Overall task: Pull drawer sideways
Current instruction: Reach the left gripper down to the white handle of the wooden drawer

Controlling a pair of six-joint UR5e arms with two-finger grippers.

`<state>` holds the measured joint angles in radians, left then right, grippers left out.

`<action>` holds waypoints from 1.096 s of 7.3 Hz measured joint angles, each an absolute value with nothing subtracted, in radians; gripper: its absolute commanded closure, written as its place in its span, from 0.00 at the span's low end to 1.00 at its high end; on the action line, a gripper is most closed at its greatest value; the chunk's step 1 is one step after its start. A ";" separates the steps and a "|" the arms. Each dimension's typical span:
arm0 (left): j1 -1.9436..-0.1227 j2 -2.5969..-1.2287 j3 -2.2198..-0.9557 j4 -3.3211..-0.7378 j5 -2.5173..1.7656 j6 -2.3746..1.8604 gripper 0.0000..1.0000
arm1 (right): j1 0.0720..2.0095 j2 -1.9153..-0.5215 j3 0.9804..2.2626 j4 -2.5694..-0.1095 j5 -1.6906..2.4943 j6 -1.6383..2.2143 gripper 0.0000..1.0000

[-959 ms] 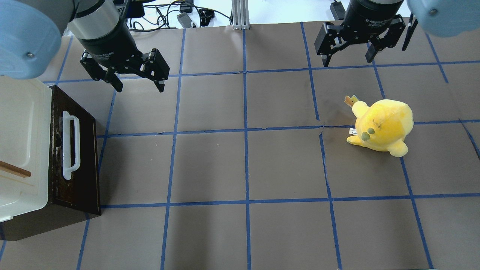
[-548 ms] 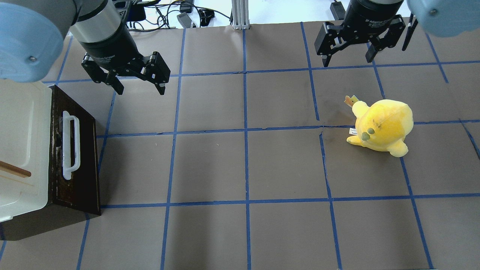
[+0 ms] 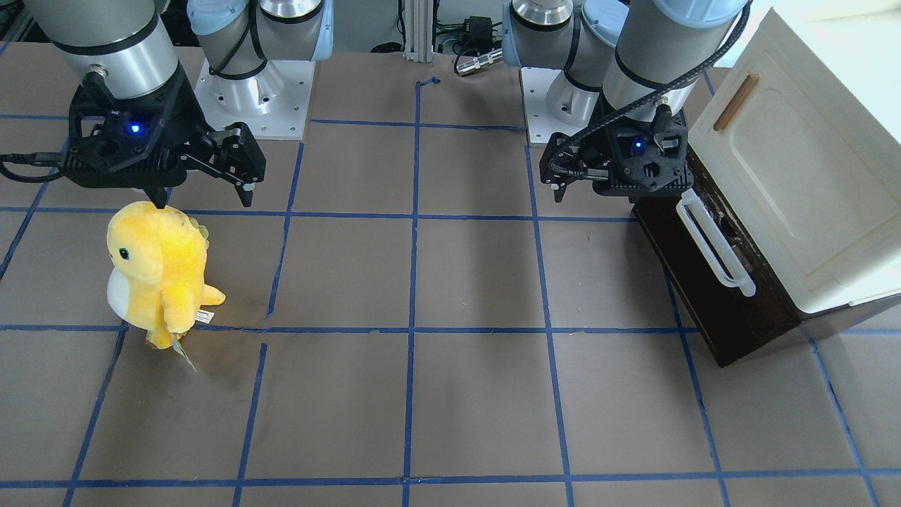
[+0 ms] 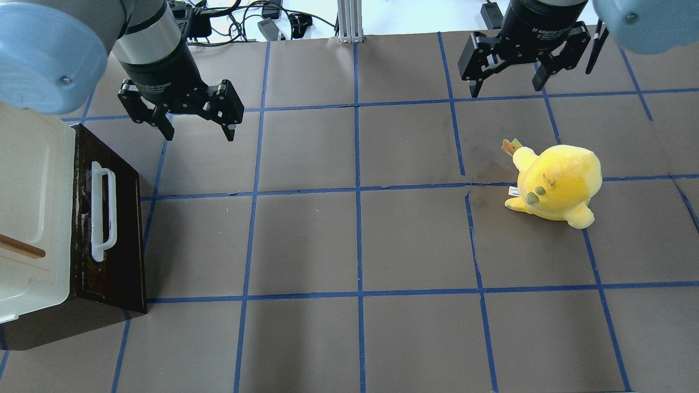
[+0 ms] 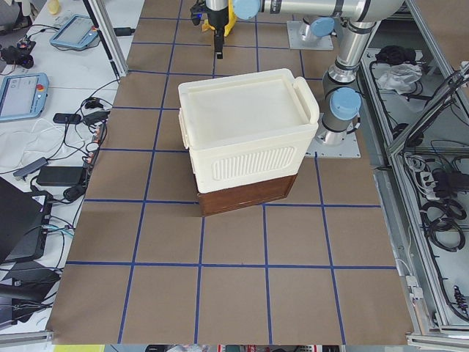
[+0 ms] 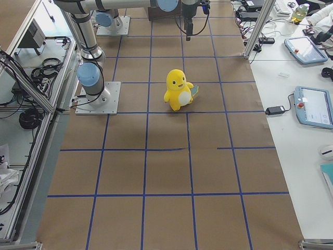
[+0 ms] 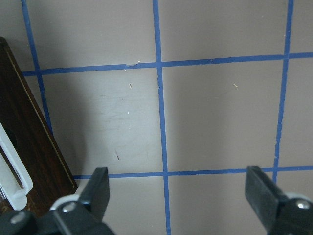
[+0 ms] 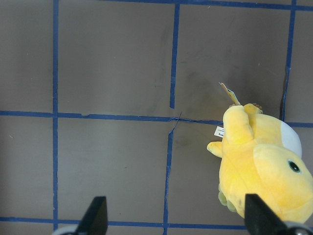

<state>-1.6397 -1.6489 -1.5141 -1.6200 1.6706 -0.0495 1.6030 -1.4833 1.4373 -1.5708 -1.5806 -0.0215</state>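
The drawer has a dark brown worn front and a long white bar handle, and sits under a cream-white cabinet at the table's left edge. No pale inside shows. It also shows in the front-facing view and at the left edge of the left wrist view. My left gripper is open and empty. It hovers above the mat just beyond the drawer's far end, apart from the handle. My right gripper is open and empty at the far right.
The cream-white cabinet with a small brown handle sits on top of the drawer. A yellow plush toy stands on the right half of the mat, in front of the right gripper. Blue tape marks a grid on the brown mat.
My left gripper has shifted slightly left and turned a little at the wrist. The right gripper, drawer and plush have not moved.
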 measured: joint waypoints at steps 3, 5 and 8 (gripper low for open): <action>-1.746 -1.732 -1.525 -1.638 2.033 -0.065 0.01 | 1.603 -1.483 1.437 -1.571 -1.580 -0.021 0.00; -1.794 -1.804 -1.586 -1.642 2.295 -0.073 0.00 | 1.603 -1.483 1.437 -1.571 -1.580 -0.021 0.00; -1.814 -1.884 -1.731 -1.651 2.601 -0.222 0.00 | 1.603 -1.483 1.437 -1.571 -1.580 -0.021 0.00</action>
